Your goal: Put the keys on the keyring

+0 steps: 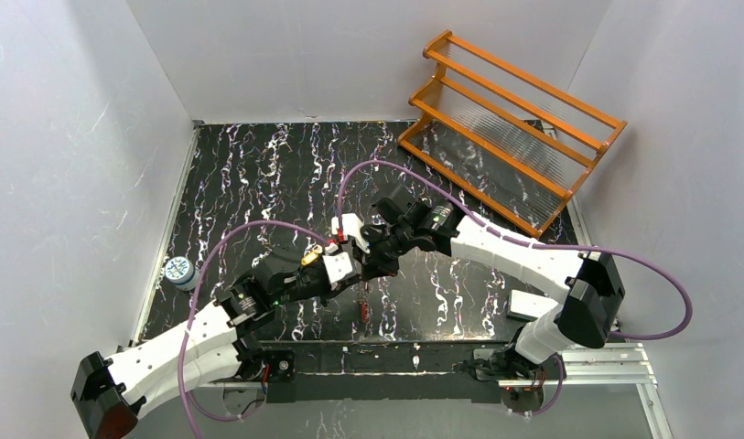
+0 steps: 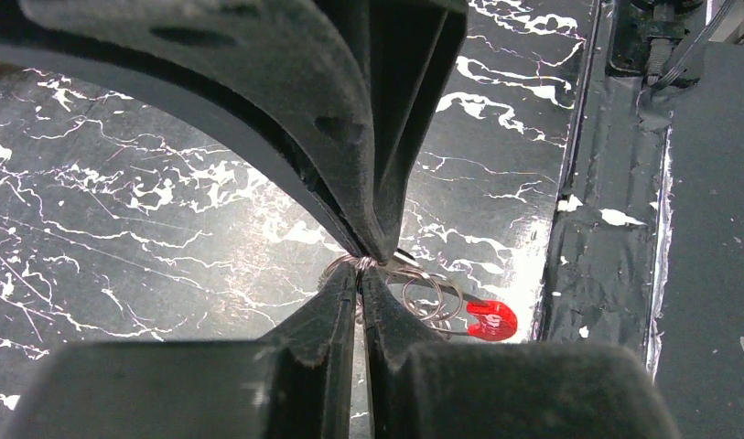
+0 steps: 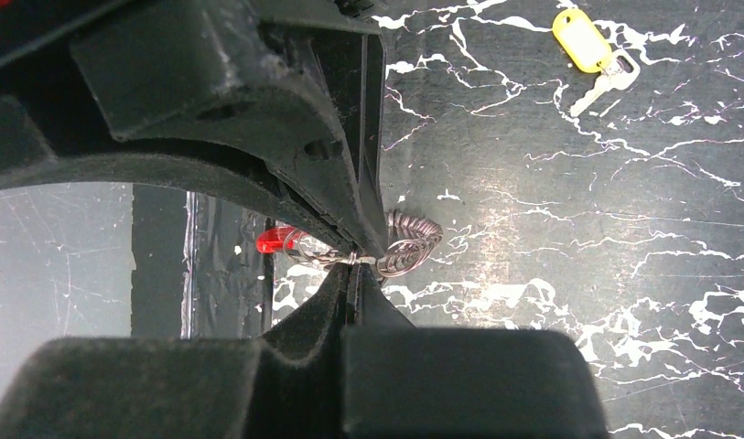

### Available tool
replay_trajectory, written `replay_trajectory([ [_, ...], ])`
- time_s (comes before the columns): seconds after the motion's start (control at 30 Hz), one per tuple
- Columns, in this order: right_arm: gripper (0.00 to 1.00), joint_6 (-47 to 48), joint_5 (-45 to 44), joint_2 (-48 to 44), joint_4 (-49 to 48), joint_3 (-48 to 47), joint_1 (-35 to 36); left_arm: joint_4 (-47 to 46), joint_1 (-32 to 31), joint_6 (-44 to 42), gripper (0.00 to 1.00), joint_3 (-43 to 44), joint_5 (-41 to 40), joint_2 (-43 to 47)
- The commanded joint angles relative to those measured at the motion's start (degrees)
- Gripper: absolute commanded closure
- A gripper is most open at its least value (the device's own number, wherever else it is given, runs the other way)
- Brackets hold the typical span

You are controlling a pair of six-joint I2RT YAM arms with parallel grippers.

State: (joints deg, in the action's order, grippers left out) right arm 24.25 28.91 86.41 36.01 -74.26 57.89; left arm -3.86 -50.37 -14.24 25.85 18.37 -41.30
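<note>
The keyring (image 2: 430,294) is a coil of thin silvery wire with a red plastic end (image 2: 491,320). It is held in the air between both grippers over the middle of the dark marbled table (image 1: 258,174). My left gripper (image 2: 361,271) is shut on the wire from one side. My right gripper (image 3: 354,268) is shut on it from the opposite side, tip to tip with the left. The right wrist view shows the coil (image 3: 410,245) bulging beside the fingers. In the top view the red end (image 1: 363,311) hangs below the two grippers. One silver key (image 3: 613,77) with a yellow tag (image 3: 578,38) lies on the table.
An orange wooden rack (image 1: 514,128) stands at the back right. A small blue-and-white round object (image 1: 178,272) sits at the table's left edge. A white block (image 1: 533,304) lies near the right arm. White walls enclose the table on three sides.
</note>
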Motion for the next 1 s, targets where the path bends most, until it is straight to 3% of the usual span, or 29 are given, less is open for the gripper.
replay_trajectory([
  [0.0,0.99,1.1,2.1,-0.9,-2.9,-0.7,0.7,-3.8,0.0,2.1,0.98,-0.3,0.5,0.3],
  [0.2,0.96,0.5,2.0,-1.1,-4.2,0.1,0.6,-4.3,0.0,2.5,1.00,-0.5,0.6,0.2],
  [0.33,0.58,-1.6,2.6,-2.6,-7.5,1.8,-0.3,-6.1,0.0,3.9,1.00,-1.7,-0.4,1.6],
  [0.47,0.43,-5.8,6.7,-5.9,-14.5,6.2,-2.8,-11.4,0.0,7.6,1.00,-4.6,-2.2,4.9],
  [0.67,0.45,-11.5,14.8,-12.3,-25.6,14.0,-7.2,-23.2,0.0,13.2,1.00,-11.4,-4.7,11.3],
  [0.83,0.55,-17.2,22.3,-16.5,-36.7,20.5,-11.0,-31.1,0.0,15.8,1.00,-15.3,-5.5,15.8],
  [0.97,0.62,-18.7,24.8,-16.6,-39.7,21.5,-11.7,-36.1,0.0,16.8,1.00,-17.8,-6.4,19.1],
])
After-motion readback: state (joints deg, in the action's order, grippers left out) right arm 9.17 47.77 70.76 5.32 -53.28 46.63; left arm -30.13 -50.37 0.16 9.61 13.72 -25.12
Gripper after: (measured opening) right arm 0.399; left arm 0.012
